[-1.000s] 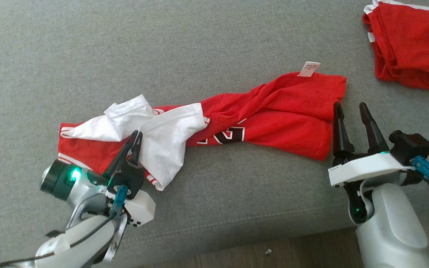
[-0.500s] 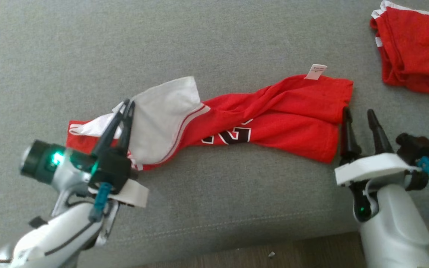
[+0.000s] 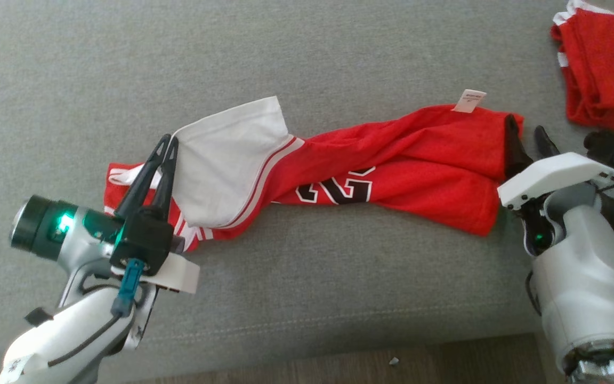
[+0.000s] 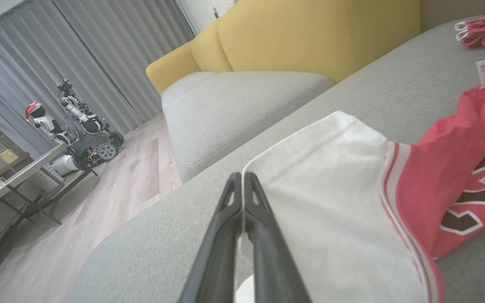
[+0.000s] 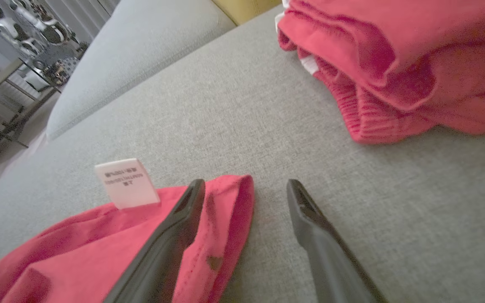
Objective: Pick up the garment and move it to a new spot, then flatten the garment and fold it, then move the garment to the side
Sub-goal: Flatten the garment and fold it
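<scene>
Left pincer [image 3: 168,143], clamped on the garment [image 3: 408,160], had dragged its white panel [image 3: 227,160] open; right pincer [image 3: 524,127], apart, had reached the far edge. Flattening underway.

A grey fabric sofa seat [image 3: 296,58] carries two things. A twisted red and white garment [image 3: 419,160] lies stretched across its middle, and a bunched red garment [image 3: 605,74] sits apart from it at the far right.
</scene>
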Controlling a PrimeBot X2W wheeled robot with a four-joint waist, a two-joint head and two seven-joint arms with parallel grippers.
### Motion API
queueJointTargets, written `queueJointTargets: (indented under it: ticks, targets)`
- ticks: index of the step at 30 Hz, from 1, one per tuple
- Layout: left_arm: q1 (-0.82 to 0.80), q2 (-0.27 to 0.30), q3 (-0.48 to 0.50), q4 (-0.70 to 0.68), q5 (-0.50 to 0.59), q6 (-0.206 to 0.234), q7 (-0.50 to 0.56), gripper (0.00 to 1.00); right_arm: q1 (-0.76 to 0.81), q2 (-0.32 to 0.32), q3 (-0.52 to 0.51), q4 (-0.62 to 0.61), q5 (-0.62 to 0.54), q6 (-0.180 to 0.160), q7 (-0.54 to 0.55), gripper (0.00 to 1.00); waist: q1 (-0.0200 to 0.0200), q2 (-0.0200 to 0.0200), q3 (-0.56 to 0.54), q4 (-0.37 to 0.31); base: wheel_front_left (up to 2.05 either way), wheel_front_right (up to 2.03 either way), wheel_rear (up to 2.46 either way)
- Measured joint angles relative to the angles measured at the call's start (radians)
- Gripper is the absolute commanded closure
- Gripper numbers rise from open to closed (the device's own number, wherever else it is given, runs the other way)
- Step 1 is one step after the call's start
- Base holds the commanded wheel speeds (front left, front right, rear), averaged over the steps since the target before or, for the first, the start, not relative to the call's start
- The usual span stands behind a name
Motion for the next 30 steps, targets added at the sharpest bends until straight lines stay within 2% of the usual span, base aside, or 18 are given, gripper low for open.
queueJointTargets:
  ticks: [4, 5, 6, 7, 8, 12, 15, 18, 21, 24, 28, 30]
  targets:
    - [-0.002, 0.0, 0.0, 0.002, 0.0, -0.001, 0.0, 1.0, -0.047, -0.015, 0.001, 0.067, -0.025, 0.0, 0.024, 0.02, 0.0, 0.0, 0.01, 0.015, 0.0, 0.0, 0.0]
    - [-0.002, 0.0, 0.0, 0.003, 0.0, -0.005, 0.0, 1.0, -0.06, -0.017, 0.004, 0.078, -0.028, 0.0, 0.029, 0.13, 0.0, 0.0, 0.011, 0.018, 0.0, 0.0, 0.0]
    - [-0.002, 0.0, 0.0, 0.005, 0.0, -0.008, 0.0, 1.0, -0.071, -0.017, 0.006, 0.088, -0.03, 0.0, 0.034, 0.43, 0.0, 0.0, 0.012, 0.02, 0.0, 0.0, 0.0]
    - [-0.003, -0.001, 0.0, 0.008, 0.0, -0.008, 0.0, 1.0, -0.079, -0.017, 0.012, 0.093, -0.034, 0.0, 0.036, 0.62, 0.0, 0.0, 0.012, 0.021, 0.0, 0.0, 0.0]
    - [-0.003, -0.001, 0.0, 0.01, -0.001, -0.008, 0.0, 1.0, -0.085, -0.017, 0.02, 0.099, -0.038, 0.0, 0.035, 1.0, 0.0, 0.0, 0.011, 0.023, 0.0, 0.0, 0.0]
    - [-0.004, -0.002, -0.001, 0.016, -0.006, -0.015, 0.0, 1.0, -0.088, -0.017, 0.042, 0.104, -0.053, 0.0, 0.014, 1.0, 0.0, 0.0, 0.003, 0.025, 0.0, 0.0, 0.0]
    - [-0.031, 0.003, -0.002, 0.023, 0.002, -0.05, 0.0, 1.0, -0.091, -0.022, 0.064, 0.091, -0.055, 0.0, -0.019, 1.0, 0.0, 0.0, -0.005, 0.027, 0.0, 0.0, 0.0]
    - [-0.128, 0.03, -0.001, 0.027, 0.037, -0.104, 0.012, 1.0, -0.128, -0.034, 0.089, 0.061, -0.061, 0.0, -0.036, 1.0, 0.0, 0.0, -0.003, 0.026, 0.0, 0.0, 0.0]
    - [-0.284, 0.063, 0.017, 0.042, 0.073, -0.179, 0.036, 1.0, -0.22, -0.058, 0.119, 0.02, -0.061, 0.0, -0.034, 1.0, 0.0, 0.0, 0.015, 0.023, 0.0, 0.0, 0.0]
    - [-0.466, 0.068, 0.04, 0.073, 0.107, -0.271, 0.07, 1.0, -0.339, -0.089, 0.149, -0.018, -0.062, 0.0, -0.006, 1.0, 0.0, 0.0, 0.045, 0.022, 0.0, 0.0, 0.0]
    - [-0.704, 0.03, 0.07, 0.2, 0.131, -0.404, 0.085, 1.0, -0.514, -0.135, 0.203, -0.063, -0.089, 0.0, 0.038, 1.0, 0.0, 0.0, 0.107, 0.022, 0.0, 0.0, 0.0]
    - [-0.817, 0.001, 0.078, 0.288, 0.151, -0.456, 0.077, 1.0, -0.606, -0.149, 0.225, -0.075, -0.099, 0.0, 0.044, 1.0, 0.0001, 0.0, 0.144, 0.019, 0.0, 0.0, 0.0]
